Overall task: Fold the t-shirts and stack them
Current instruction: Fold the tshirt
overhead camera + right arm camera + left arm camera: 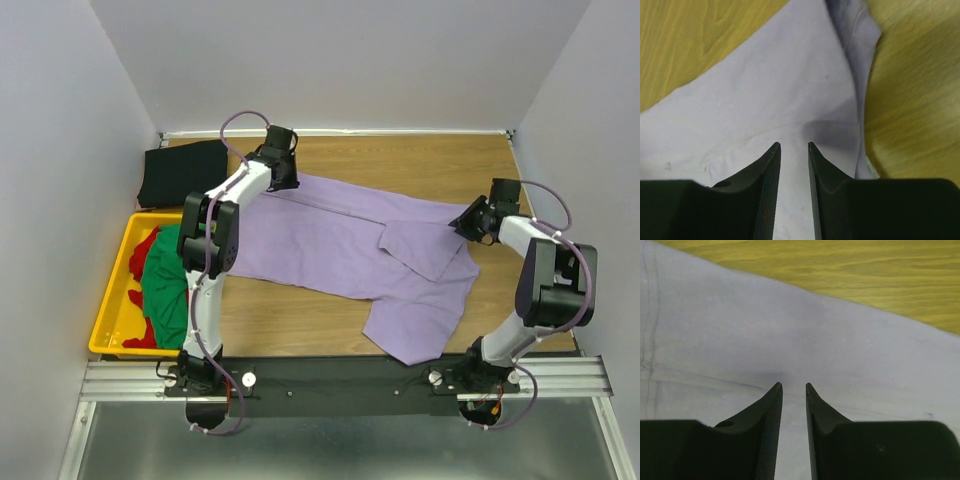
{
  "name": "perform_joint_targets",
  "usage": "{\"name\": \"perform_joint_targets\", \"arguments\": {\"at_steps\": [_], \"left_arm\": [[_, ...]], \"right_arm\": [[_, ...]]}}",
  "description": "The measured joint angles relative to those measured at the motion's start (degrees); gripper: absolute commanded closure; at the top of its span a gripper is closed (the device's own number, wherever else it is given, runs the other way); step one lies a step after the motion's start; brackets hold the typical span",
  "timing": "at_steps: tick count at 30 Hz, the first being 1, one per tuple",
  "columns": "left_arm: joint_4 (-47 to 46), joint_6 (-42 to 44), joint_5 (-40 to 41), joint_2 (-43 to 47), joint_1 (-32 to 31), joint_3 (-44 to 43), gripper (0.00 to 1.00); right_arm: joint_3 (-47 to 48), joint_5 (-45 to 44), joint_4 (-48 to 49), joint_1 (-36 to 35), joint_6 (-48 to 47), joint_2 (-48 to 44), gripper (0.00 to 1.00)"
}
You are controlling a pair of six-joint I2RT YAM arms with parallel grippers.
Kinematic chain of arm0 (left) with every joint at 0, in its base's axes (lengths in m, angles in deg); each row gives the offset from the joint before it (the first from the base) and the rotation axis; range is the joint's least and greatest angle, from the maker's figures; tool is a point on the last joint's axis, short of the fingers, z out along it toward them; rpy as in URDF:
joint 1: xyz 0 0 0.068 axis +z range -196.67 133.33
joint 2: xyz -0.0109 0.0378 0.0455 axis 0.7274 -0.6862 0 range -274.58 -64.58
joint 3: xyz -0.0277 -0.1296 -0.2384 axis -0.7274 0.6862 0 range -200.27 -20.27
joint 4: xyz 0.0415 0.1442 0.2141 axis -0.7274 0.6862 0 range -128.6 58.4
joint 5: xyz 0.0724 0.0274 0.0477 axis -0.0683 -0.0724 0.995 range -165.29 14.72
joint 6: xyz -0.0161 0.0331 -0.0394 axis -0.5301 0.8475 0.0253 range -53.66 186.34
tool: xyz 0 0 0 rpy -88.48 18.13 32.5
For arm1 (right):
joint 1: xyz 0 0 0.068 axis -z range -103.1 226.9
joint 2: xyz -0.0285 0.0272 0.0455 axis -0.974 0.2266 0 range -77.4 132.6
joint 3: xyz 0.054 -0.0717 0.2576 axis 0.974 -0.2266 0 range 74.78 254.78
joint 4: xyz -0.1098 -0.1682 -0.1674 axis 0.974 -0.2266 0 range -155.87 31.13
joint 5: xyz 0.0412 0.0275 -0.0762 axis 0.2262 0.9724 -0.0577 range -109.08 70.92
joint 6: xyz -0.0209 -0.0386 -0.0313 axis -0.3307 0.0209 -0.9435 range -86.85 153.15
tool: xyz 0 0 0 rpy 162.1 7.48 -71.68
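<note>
Lavender t-shirt [340, 250] flat beneath both parted jaws, ungripped.

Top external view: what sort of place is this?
Probably a lab robot test cell, not a home: a wooden table boxed in by plain white walls, robot arms bolted to a metal rail, and a yellow crate holding t-shirts.
</note>
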Motion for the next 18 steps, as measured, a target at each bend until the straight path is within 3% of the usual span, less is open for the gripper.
{"name": "perform_joint_targets", "arguments": {"at_steps": [10,18], "left_arm": [[-0.02,1.11,-0.07,-4.28,4.28,-0.22,0.68],[-0.22,1.14,-1.68,-4.39,4.92,-0.22,0.68]], "right_arm": [[4.90,1.01,6.10,5.25,-1.46,10.62,0.68],[19.80,3.56,9.35,7.72,-1.90,23.50,0.68]]}}
